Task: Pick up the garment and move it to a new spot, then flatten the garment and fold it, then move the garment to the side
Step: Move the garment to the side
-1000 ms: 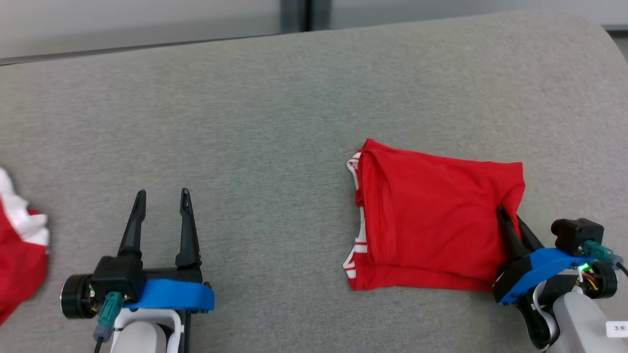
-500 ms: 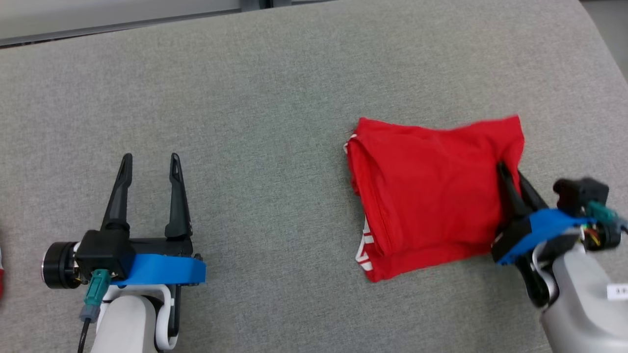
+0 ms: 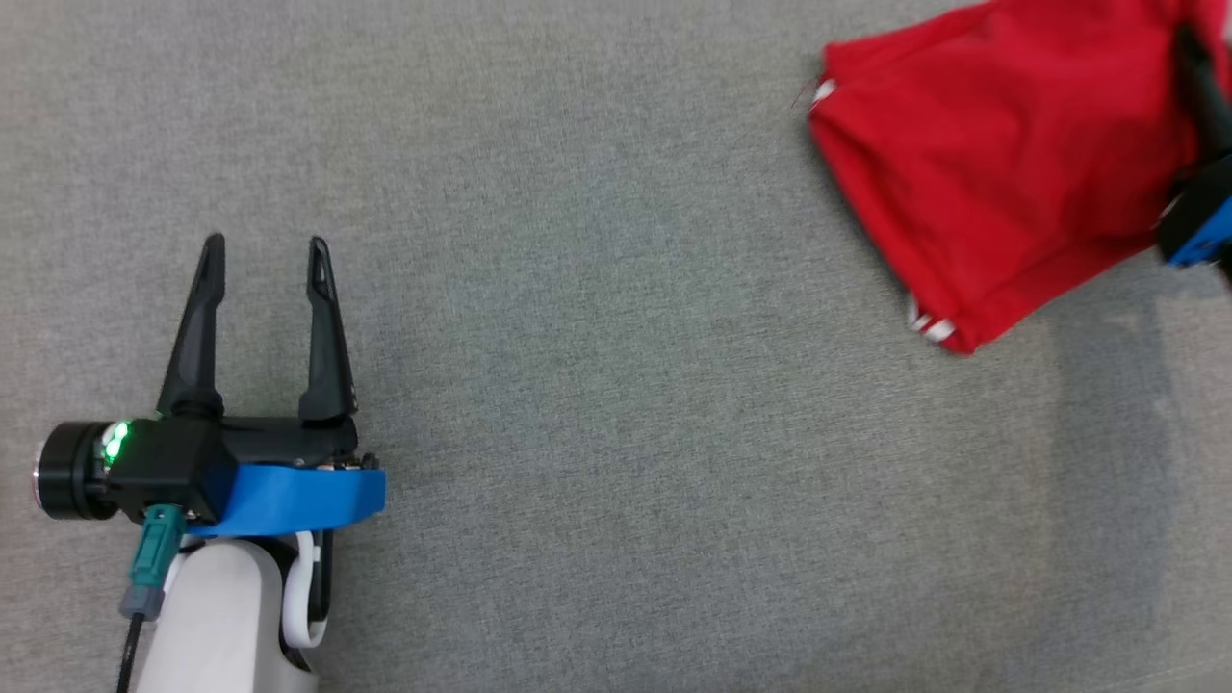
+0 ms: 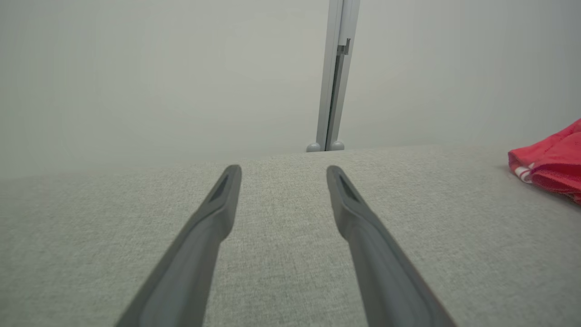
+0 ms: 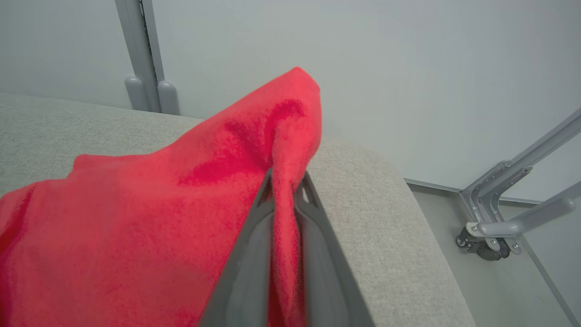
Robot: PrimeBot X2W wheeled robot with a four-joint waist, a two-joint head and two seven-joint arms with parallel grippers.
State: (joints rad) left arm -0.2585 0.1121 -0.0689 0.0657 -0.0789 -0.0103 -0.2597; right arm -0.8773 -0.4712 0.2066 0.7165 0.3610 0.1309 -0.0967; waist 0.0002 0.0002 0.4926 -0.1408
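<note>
Red garment [image 3: 1001, 164] — flat before — lifted by right gripper [image 5: 287, 179].

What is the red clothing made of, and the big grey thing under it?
The red garment looks like soft knit fabric with a matte finish: it droops and creases where it is pinched, and its surface looks finely fuzzy. The grey surface seems to be woven cloth, matte and speckled. It is probably padded, since its edge curves round, but that is a guess.

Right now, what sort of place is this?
Likely a lab or test room: a grey fabric-covered worktable, plain pale wall panels joined by a metal post, and a castored metal frame.
</note>
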